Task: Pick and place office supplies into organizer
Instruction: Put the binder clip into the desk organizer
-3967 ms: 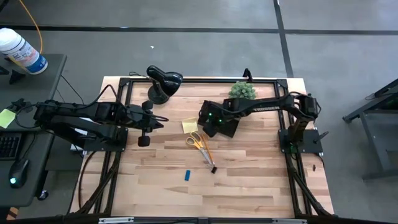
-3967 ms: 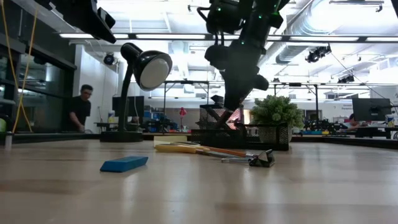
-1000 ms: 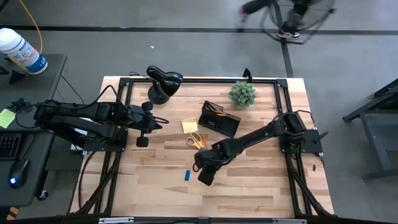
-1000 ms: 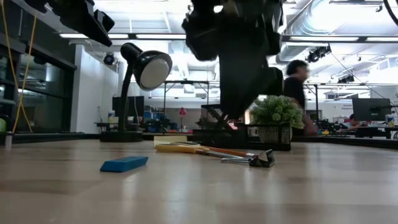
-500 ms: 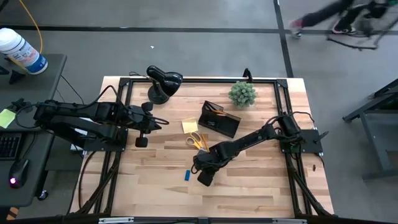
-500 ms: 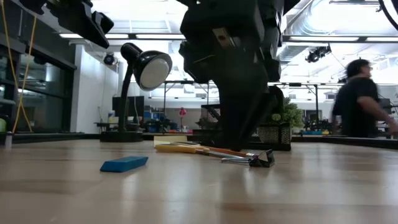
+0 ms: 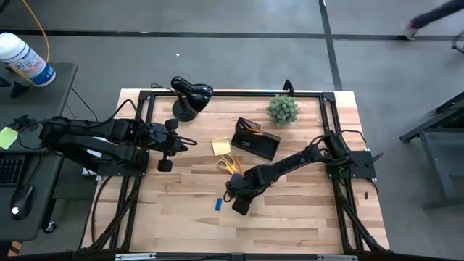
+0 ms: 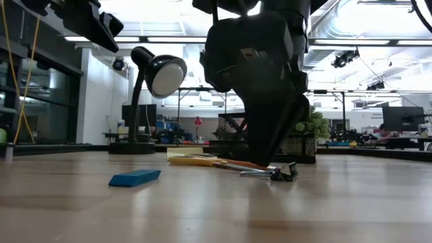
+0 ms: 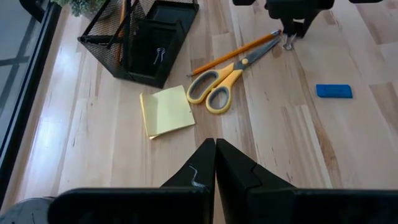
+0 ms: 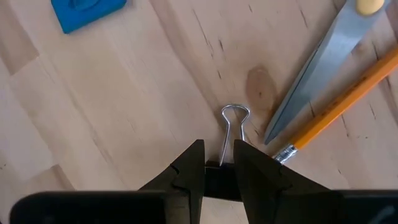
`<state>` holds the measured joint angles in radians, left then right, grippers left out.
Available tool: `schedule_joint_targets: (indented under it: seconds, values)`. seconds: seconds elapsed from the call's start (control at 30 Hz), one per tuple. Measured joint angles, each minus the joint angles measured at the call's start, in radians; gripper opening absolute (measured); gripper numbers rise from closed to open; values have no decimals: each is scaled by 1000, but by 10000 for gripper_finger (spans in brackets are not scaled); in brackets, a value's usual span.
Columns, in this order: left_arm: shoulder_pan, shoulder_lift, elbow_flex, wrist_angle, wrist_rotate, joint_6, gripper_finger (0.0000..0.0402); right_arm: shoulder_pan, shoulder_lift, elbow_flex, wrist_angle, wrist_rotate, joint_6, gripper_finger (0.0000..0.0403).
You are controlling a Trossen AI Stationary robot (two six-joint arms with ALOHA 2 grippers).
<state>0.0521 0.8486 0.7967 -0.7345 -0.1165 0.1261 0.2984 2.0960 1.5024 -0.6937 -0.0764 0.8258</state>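
A small black clip (image 10: 219,173) lies on the wooden table with its wire handle (image 10: 234,121) flat, beside the tips of the yellow-handled scissors (image 7: 230,164) and an orange pencil (image 10: 336,109). My right gripper (image 10: 219,163) points down over the clip, open, one finger on each side of its black body. A blue block (image 7: 217,204) lies just left of it. The yellow sticky-note pad (image 7: 221,146) and the black mesh organizer (image 7: 255,139) sit farther back. My left gripper (image 9: 215,149) waits shut over the table's left part. My right gripper comes at the clip from above, and the clip's black body (image 10: 219,173) fills the gap between its fingers. Whether the fingers touch it, I cannot tell. The clip lies on the table (image 10: 124,124).
A black desk lamp (image 7: 190,96) stands at the far left and a small green plant (image 7: 282,109) at the far edge, right of the organizer. Bare wood lies along the near half of the table (image 7: 290,225).
My right gripper has come down over the clip, its gap wider. A person has walked across the room behind the table.
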Motion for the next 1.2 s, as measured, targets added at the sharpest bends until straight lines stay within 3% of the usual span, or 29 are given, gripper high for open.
schedule_joint_targets:
  seconds: [0.67, 1.03, 1.1, 1.2]
  values:
    - [0, 0, 0, 0, -7, 0, 3, -9, 1, 0, 3, -12, 2, 83]
    - [0, 0, 0, 0, -7, 0, 3, -13, 82, 5, 56, -124, 33, 81]
    - [0, 0, 0, 0, -7, 0, 3, -18, 86, 5, 54, -138, 37, 71]
    - [0, 0, 0, 0, -7, 0, 3, -29, 88, 4, 46, -157, 30, 24]
